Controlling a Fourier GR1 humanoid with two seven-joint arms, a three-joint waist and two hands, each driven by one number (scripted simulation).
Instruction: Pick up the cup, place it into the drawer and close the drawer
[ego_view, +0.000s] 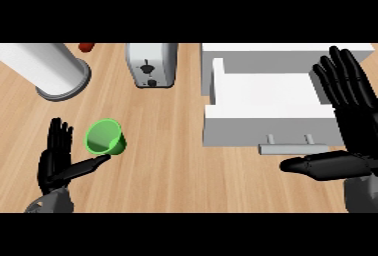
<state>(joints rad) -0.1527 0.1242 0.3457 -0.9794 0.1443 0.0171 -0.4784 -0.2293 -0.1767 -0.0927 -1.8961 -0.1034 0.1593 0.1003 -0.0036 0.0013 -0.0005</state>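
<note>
At lower left, the green cup (105, 137) stands upright on the wooden surface (177, 165), my relaxed left hand (57, 162) beside it, thumb at its rim. At right, my right hand (347, 120) (fingers straight) is beside the open white drawer (266, 107).

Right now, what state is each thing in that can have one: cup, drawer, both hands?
green cup: upright on the counter, mouth facing the view, not in the drawer.
drawer: pulled open, nothing showing inside, handle toward the robot.
left hand: open, fingers straight, thumb tip at the cup's lower edge, not grasping.
right hand: open, fingers straight, along the drawer's right side.
</note>
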